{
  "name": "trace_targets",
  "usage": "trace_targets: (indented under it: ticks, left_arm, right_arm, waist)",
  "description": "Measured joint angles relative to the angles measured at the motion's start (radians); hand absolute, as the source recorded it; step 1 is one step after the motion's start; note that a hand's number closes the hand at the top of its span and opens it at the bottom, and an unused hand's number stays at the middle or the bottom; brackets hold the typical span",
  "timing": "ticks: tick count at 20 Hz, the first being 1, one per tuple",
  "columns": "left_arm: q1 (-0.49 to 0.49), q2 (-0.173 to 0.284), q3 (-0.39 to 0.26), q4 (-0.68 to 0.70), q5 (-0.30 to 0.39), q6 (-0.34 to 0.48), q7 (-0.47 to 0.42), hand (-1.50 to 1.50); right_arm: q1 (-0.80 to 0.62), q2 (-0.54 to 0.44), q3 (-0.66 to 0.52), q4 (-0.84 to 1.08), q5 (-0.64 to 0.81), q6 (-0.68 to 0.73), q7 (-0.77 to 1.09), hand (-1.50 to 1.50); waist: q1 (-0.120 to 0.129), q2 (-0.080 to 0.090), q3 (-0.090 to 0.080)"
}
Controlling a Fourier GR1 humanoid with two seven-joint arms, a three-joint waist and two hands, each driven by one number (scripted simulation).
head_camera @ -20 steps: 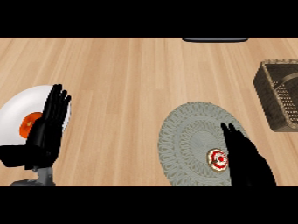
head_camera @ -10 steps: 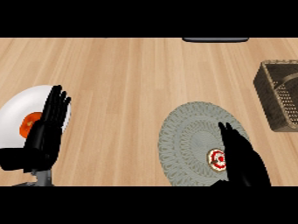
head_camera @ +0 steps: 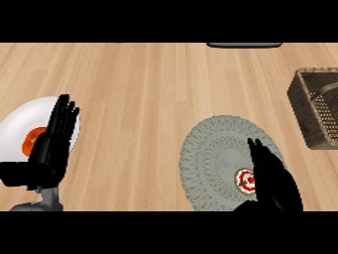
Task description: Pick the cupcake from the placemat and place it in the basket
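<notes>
Looking down, you see your right hand [head_camera: 274,183] over the grey placemat [head_camera: 215,149], fingers straight and open, holding nothing. The cupcake [head_camera: 245,179] sits on the placemat just left of that hand, touching or nearly touching its fingers; you cannot tell which. The basket [head_camera: 325,114] stands well ahead and to the hand's right on the bench [head_camera: 164,84]. Your left hand [head_camera: 51,144] rests open, fingers up, in front of a white plate [head_camera: 18,124] with an orange item [head_camera: 34,140].

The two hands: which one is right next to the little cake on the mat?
The right hand, beside the cupcake on the grey placemat. The left hand shows over a white plate.
</notes>
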Motion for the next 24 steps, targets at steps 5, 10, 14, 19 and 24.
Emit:
trace_targets:
  ticks: [5,10,14,19,24]
  left_arm:
    - [0.022,-0.005,0.002,-0.040,-0.006,-0.009,0.021,0.00]
    - [0.027,-0.008,0.011,-0.057,-0.006,-0.022,0.032,0.00]
    - [0.020,-0.021,0.012,-0.049,-0.023,-0.021,0.031,0.00]
    - [0.024,-0.048,0.001,-0.029,-0.042,-0.015,0.017,0.00]
    - [0.003,-0.032,0.020,-0.046,-0.036,-0.022,0.050,0.00]
  right_arm:
    - [0.006,-0.011,0.019,0.043,0.000,0.011,-0.032,1.50]
    - [-0.010,-0.050,0.024,0.080,0.008,0.028,-0.096,1.50]
    - [-0.046,-0.042,0.031,0.112,0.036,0.032,-0.106,1.50]
    - [-0.036,-0.047,0.054,0.099,0.076,0.001,-0.130,1.50]
    - [-0.050,-0.071,0.130,0.112,0.100,-0.020,-0.226,1.50]
  waist:
    - [0.001,0.000,0.000]
    - [0.002,0.000,0.000]
    - [0.001,-0.001,-0.001]
    - [0.000,0.000,0.000]
    - [0.002,0.000,0.000]
